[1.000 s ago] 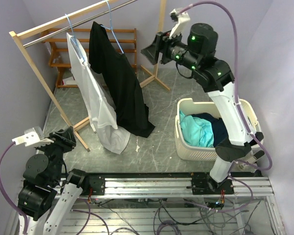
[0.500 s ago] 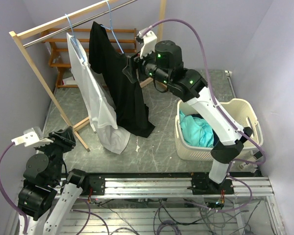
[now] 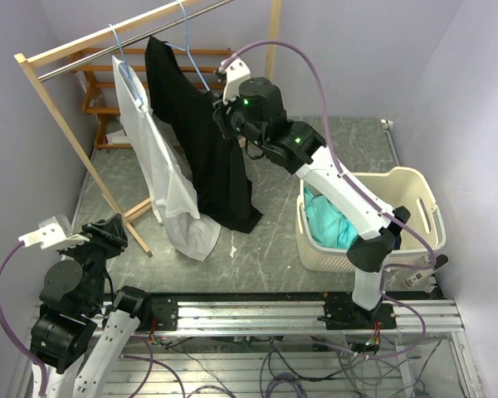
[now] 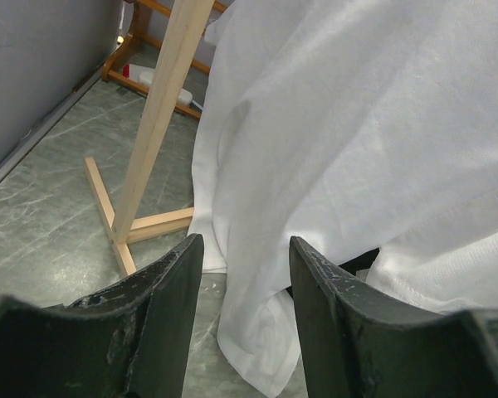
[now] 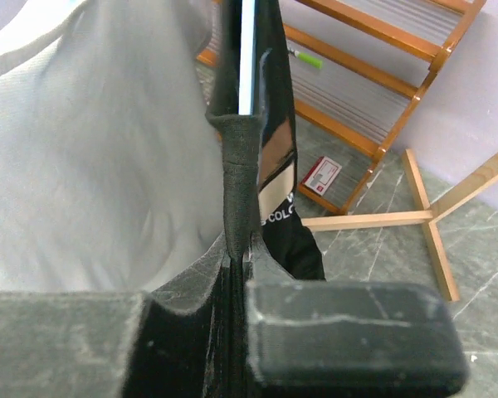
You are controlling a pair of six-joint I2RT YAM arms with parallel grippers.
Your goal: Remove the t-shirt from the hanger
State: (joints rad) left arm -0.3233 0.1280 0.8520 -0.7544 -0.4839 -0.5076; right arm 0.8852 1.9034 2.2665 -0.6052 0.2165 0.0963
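Note:
A black t-shirt (image 3: pixel 206 162) hangs on a light blue hanger (image 3: pixel 192 53) from the rail, its hem hanging free above the floor. My right gripper (image 3: pixel 219 118) is at the shirt's right shoulder and is shut on a bunched fold of the black fabric (image 5: pixel 239 157), just below the hanger's arm (image 5: pixel 247 58). A white t-shirt (image 3: pixel 162 178) hangs to its left on another blue hanger (image 3: pixel 119 43). My left gripper (image 3: pixel 109 232) waits low at the near left, open and holding nothing. In the left wrist view it (image 4: pixel 245 245) faces the white t-shirt (image 4: pixel 340 124).
The wooden rack's slanted leg (image 3: pixel 70 133) and its floor foot (image 4: pixel 120 228) stand between my left arm and the shirts. A cream laundry basket (image 3: pixel 415 186) with teal and dark blue clothes sits at the right. A low wooden shelf (image 3: pixel 212 68) stands behind the rack.
My right arm moved a little left and down to the black t-shirt's shoulder, and its jaws closed on the fabric. The shirt's top shifted slightly left. My left arm stayed put.

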